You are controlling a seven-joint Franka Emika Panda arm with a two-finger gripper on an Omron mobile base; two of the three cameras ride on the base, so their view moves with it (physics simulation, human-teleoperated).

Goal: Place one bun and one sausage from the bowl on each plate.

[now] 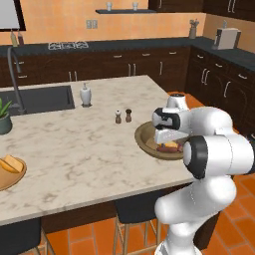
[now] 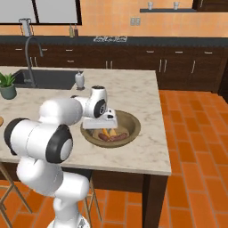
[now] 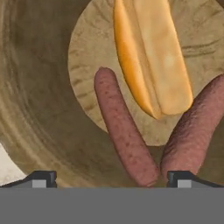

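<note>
Pincer (image 3: 112, 177) is held wide open, nothing gripped, low inside the bowl (image 3: 39, 109); one sausage (image 3: 124, 135) is framed between the tips, likely for a straddling grasp; second sausage (image 3: 194, 127) just right; bun (image 3: 153, 52) ahead; plate (image 1: 7, 174) well apart across the desk (image 1: 74, 144).

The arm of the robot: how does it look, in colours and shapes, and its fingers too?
The arm is made of glossy white, rounded segments with black rings at the joints. The hand is a white block with dark insets. In the hand view its fingers are small, dark and square-tipped. No cables are visible.
</note>
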